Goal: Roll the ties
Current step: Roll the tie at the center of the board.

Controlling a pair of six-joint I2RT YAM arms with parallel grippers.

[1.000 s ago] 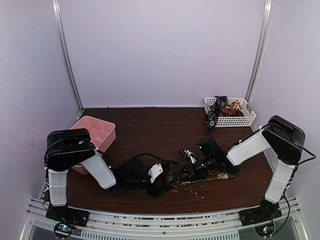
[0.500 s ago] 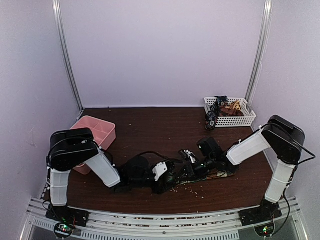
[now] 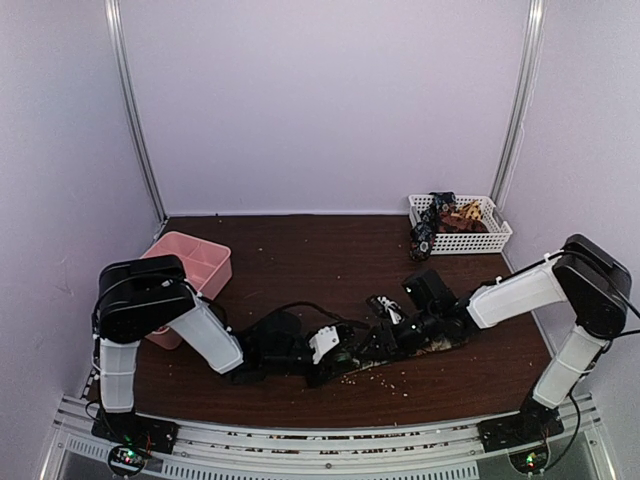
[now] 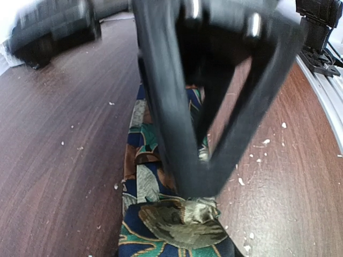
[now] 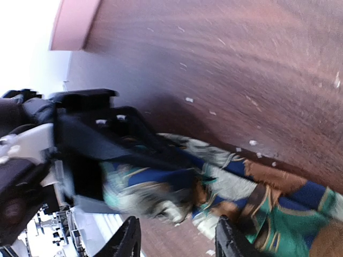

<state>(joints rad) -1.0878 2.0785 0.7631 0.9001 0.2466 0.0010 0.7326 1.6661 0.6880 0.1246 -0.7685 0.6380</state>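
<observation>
One of the ties (image 3: 425,347), patterned in dark blue, green, brown and pale leaves, lies flat on the dark wood table between the two arms. Its near end is folded into a small roll (image 4: 182,220). My left gripper (image 3: 338,352) comes in low from the left, and its black fingers converge on that rolled end (image 4: 197,188), shut on the fabric. My right gripper (image 3: 374,340) hovers just right of it with its fingertips wide apart (image 5: 177,241), open and holding nothing. The tie (image 5: 268,198) runs off to the right below it.
A white basket (image 3: 497,240) at the back right holds more ties (image 3: 440,218). A pink compartment box (image 3: 195,265) sits at the left. Pale crumbs (image 3: 385,374) are scattered in front of the tie. The metal rail runs along the near edge.
My right gripper has opened, let go of the tie and drawn back to the right. My left gripper has slid right and closed onto the tie's rolled end.
</observation>
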